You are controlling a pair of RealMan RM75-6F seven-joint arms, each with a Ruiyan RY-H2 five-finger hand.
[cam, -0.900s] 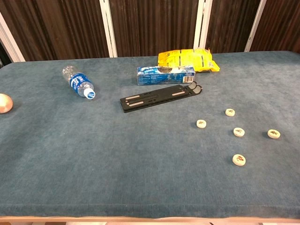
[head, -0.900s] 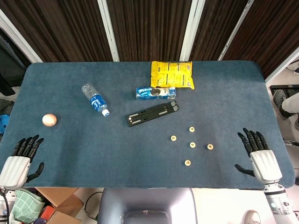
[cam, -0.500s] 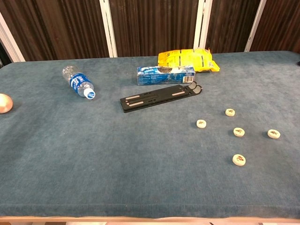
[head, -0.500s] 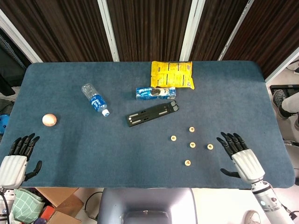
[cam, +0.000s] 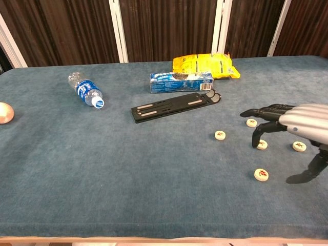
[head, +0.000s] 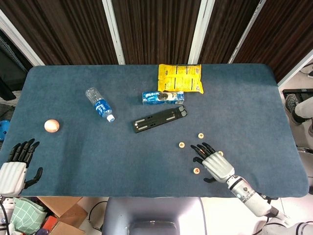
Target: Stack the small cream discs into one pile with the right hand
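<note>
Several small cream discs lie apart on the blue table at the front right: one at the back [cam: 251,122], one on the left [cam: 220,135], a middle one [cam: 262,144], one on the right [cam: 299,146] and a near one [cam: 261,175]. My right hand [cam: 294,123] hovers over them with fingers spread and nothing in it. One fingertip [cam: 255,144] comes down right beside the middle disc. In the head view the right hand [head: 215,164] hides the middle disc, while the back disc [head: 200,135], left disc [head: 181,145] and near disc [head: 196,171] show. My left hand [head: 12,169] hovers open at the front left edge.
A black slotted plate [head: 160,118] lies behind the discs. Further back sit a blue box [head: 163,97] and a yellow bag [head: 180,78]. A water bottle [head: 100,104] lies at the back left, and a peach ball [head: 51,126] is near the left edge.
My right hand has swept in from the right edge to above the discs, covering the middle one in the head view. The left hand has shifted slightly left. The discs have not moved.
</note>
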